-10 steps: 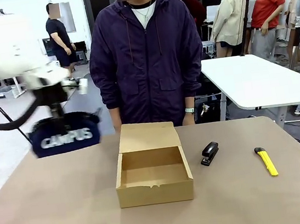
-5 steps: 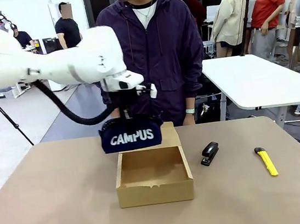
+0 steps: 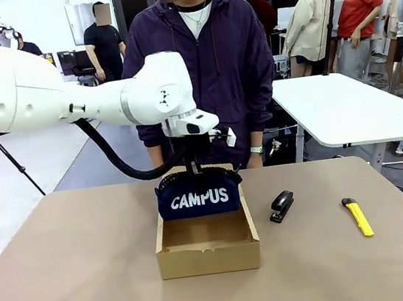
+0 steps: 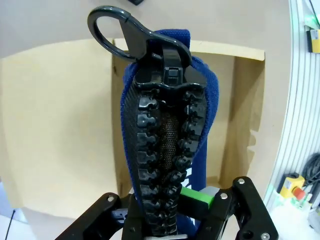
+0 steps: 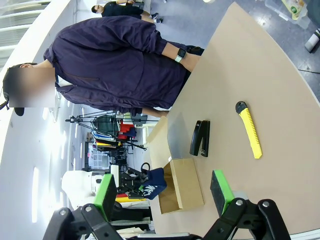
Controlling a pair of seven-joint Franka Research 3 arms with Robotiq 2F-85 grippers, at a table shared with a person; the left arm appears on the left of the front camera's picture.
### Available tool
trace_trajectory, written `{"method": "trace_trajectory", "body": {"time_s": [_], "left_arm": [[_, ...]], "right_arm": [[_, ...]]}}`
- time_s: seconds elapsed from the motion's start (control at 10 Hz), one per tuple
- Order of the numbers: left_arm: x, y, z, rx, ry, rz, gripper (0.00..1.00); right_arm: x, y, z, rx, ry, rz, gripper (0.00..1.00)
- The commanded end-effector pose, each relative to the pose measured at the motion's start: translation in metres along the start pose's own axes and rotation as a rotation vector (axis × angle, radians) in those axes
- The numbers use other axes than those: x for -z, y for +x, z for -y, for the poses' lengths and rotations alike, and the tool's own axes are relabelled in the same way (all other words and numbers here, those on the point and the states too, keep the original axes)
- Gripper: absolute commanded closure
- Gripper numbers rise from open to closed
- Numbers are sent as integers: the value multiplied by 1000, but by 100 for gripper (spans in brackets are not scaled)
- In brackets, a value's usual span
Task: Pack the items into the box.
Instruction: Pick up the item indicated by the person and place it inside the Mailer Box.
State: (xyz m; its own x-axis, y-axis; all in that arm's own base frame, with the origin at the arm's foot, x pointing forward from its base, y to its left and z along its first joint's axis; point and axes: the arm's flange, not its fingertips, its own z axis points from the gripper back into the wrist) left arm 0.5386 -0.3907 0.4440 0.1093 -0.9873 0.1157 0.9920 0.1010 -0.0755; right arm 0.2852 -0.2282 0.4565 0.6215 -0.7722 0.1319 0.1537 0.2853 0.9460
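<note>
My left gripper (image 3: 195, 168) is shut on the top edge of the navy pouch (image 3: 196, 196) with white "CAMPUS" lettering. The pouch hangs over the back half of the open brown box (image 3: 208, 257), its lower edge about level with the rim. The left wrist view looks down the pouch's black zip (image 4: 165, 145) into the box (image 4: 240, 105). The black stapler (image 3: 281, 205) lies right of the box, and the yellow utility knife (image 3: 358, 217) farther right. My right gripper (image 5: 163, 186) is open and empty, high above the table. The right wrist view shows the stapler (image 5: 200, 138), knife (image 5: 249, 129) and box (image 5: 186, 190).
A person in a dark purple jacket (image 3: 198, 69) stands at the far edge, right behind the box, arms down. The box's lid flap (image 4: 60, 130) is folded back toward the person. Bare table (image 3: 76, 271) spreads left and in front of the box.
My left arm has swung right, carrying the pouch from above the table's left edge to over the box, and lowered it toward the opening. Stapler and knife have not moved.
</note>
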Motion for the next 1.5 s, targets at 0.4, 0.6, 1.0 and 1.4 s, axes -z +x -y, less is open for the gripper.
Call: {"method": "trace_trajectory", "body": {"time_s": [0.4,0.6,1.0,1.4], "left_arm": [[53,-12,22,-35,-84,-19,100],[70,-10,14,8,-110,-20,100],[75,-2,13,63,-127,-14,100],[75,0,15,106,-146,-3,0]], "right_arm": [[0,1,0,-11,13,2,0],[0,1,0,-11,13,2,0],[0,1,0,-11,13,2,0],[0,1,0,-11,13,2,0]]}}
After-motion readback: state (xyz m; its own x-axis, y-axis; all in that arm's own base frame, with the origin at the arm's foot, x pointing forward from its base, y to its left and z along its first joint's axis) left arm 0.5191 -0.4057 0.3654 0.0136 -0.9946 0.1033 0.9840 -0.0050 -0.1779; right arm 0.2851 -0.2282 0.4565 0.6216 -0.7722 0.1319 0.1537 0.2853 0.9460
